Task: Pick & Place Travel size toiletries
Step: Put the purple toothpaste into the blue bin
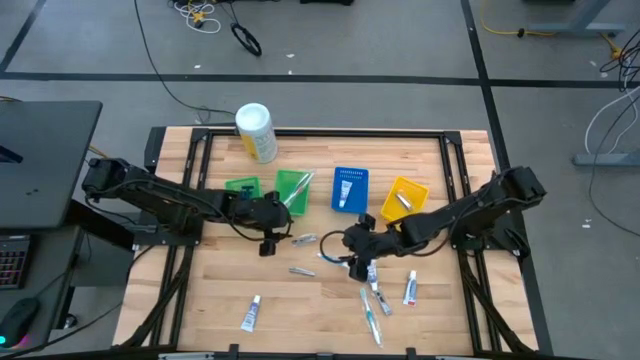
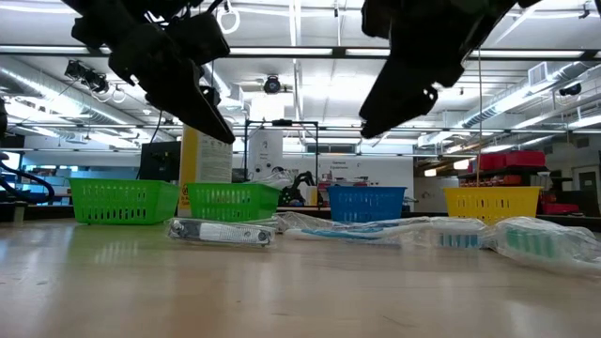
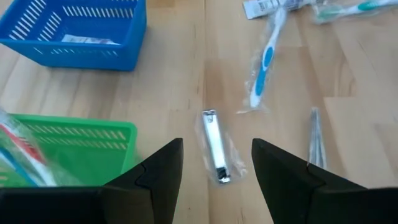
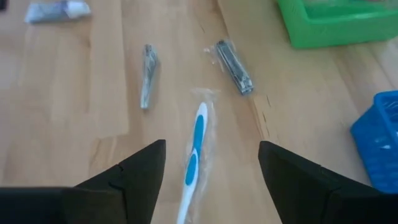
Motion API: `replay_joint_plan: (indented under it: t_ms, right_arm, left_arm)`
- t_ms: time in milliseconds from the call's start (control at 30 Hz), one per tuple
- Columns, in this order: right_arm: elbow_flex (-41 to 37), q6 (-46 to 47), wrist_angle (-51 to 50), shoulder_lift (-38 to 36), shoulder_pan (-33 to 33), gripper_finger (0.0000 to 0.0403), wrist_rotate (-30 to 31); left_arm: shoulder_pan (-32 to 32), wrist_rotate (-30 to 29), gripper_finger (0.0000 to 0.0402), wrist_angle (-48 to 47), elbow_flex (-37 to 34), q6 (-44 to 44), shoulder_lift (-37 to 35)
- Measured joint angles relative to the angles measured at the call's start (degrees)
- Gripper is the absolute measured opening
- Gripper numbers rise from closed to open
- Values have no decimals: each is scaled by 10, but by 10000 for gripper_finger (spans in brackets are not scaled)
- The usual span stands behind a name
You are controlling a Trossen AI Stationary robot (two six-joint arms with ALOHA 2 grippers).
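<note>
Both arms seem to be in the approach step, each above its own item. The left pincer [image 3: 214, 180], fingers apart, hovers over a silvery nail clipper [image 3: 215, 147] in a clear glossy wrapper, lying flat on the wooden worktop [image 3: 348, 93] just ahead between the fingers. The right pincer [image 4: 211, 180], also apart, hangs above a slim blue-and-white toothbrush [image 4: 194, 160] in thin transparent film, directly below its gap. Next, each probably must descend straight and close across the narrow, slippery body.
</note>
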Motion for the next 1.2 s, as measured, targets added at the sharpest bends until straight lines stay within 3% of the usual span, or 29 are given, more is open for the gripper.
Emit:
replay_joint_plan:
  t_ms: [167, 367, 533, 667, 933, 1200]
  right_arm:
    - [0, 5, -27, 12, 0, 268, -23]
    - [0, 162, -174, -11, 2, 268, -92]
    - [0, 385, -335, -24, 6, 268, -250]
    - [0, 562, -390, -24, 19, 268, -361]
    - [-37, 744, -377, -24, 43, 268, -388]
    - [-89, 792, -326, -24, 47, 268, -390]
  left_arm:
    - [0, -2, 201, 5, 0, -1, 0]
    - [0, -2, 201, 8, 0, -2, 0]
    - [0, -3, 201, 12, 0, -1, 0]
    - [0, -3, 201, 16, 0, -2, 0]
    - [0, -4, 201, 16, 0, -5, 0]
    - [0, -4, 201, 16, 0, -6, 0]
